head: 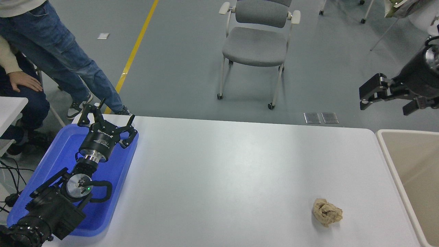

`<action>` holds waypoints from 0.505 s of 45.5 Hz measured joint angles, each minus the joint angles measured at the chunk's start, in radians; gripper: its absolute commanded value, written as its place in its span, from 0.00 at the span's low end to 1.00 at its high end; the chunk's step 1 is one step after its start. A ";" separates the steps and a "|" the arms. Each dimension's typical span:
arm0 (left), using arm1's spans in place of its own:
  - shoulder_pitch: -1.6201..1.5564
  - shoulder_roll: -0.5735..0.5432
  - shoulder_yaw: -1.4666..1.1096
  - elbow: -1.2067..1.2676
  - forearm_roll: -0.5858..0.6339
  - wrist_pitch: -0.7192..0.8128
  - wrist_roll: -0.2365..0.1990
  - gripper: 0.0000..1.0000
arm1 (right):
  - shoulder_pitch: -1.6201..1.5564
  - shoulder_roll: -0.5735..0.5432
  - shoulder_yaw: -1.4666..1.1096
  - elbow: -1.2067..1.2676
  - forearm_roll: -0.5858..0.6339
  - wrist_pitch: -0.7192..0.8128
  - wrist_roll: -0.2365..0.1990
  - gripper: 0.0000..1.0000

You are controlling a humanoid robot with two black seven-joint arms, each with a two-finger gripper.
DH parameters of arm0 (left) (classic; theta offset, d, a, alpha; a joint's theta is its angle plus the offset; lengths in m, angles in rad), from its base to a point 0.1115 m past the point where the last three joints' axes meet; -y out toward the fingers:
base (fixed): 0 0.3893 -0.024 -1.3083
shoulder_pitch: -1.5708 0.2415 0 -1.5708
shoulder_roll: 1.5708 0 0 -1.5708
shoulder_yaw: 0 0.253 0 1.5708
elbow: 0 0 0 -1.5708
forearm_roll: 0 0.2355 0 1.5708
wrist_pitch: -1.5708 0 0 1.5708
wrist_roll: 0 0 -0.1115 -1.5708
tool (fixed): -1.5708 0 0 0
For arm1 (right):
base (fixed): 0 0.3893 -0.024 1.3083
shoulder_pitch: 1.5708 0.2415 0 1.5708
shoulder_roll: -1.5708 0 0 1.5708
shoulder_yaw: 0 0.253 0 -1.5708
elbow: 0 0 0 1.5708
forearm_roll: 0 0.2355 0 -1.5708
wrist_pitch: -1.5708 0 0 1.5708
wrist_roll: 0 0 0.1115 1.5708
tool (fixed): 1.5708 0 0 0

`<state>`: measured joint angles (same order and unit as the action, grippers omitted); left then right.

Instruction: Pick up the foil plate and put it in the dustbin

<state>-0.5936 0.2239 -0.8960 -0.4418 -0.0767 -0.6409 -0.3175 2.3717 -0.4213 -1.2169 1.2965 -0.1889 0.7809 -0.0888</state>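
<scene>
The foil plate is hidden or out of view. The beige dustbin point(416, 161) stands at the table's right edge, cut off by the picture's edge, and what shows of its inside holds nothing I can make out. My right gripper point(386, 104) hangs in the air above and beyond the dustbin's far left corner, open and empty. My left gripper point(107, 120) is parked open over the blue tray point(51, 161) at the lower left.
A crumpled tan paper ball point(327, 212) lies on the white table point(219, 171) near its front right. A grey chair point(255, 44) stands beyond the table. A person in jeans point(58, 55) stands at the far left, and a second person's hand point(24, 82) shows beside them.
</scene>
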 measured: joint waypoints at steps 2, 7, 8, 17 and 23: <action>0.000 0.000 0.000 0.000 0.000 0.001 0.000 1.00 | 0.008 0.016 0.005 0.001 0.002 0.001 0.001 1.00; 0.000 0.000 0.000 0.000 0.000 0.001 0.000 1.00 | 0.023 0.051 0.014 0.004 0.006 0.002 0.001 1.00; 0.000 0.000 0.000 0.000 0.000 0.001 0.000 1.00 | 0.024 0.054 0.015 0.004 0.006 0.002 0.002 1.00; -0.001 0.000 0.000 0.000 0.000 0.001 0.000 1.00 | 0.036 0.086 0.012 0.004 0.008 0.004 0.002 1.00; -0.001 0.000 -0.001 0.000 -0.001 0.000 0.000 1.00 | 0.039 0.099 0.005 0.001 0.008 0.004 0.003 1.00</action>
<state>-0.5947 0.2240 -0.8970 -0.4418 -0.0776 -0.6410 -0.3175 2.4106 -0.3219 -1.2122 1.2976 -0.1807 0.7850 -0.0861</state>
